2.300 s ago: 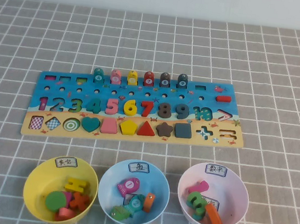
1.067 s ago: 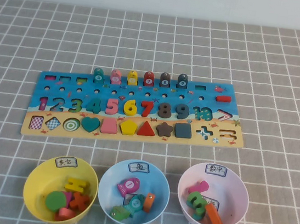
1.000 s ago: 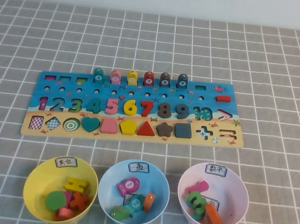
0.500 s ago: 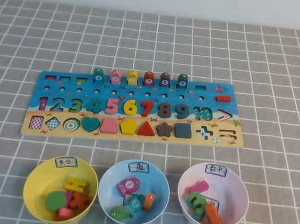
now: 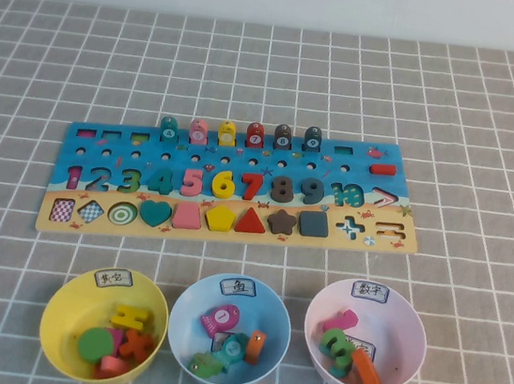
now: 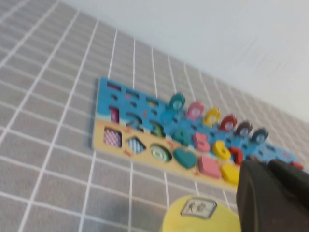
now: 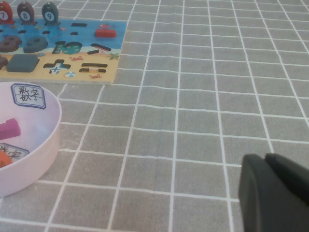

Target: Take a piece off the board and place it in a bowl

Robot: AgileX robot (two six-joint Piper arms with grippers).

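On the board's [image 5: 229, 186] far row the teal piece [image 5: 169, 129] sits untaken, so I'm at approach w/ left tool [image 6: 270, 193] closed near yellow bowl, right tool [image 7: 273, 191] closed beside pink bowl; next: open, reach.

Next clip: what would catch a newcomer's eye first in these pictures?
The long blue puzzle board lies mid-table, coloured numerals across it and six round-topped pegs along its far edge, the teal piece leftmost. Nearer the robot sit three bowls holding pieces: yellow bowl left, light blue bowl middle, pink bowl right. The left gripper, fingers shut, hangs left of the yellow bowl; the right gripper hovers right of the pink bowl.
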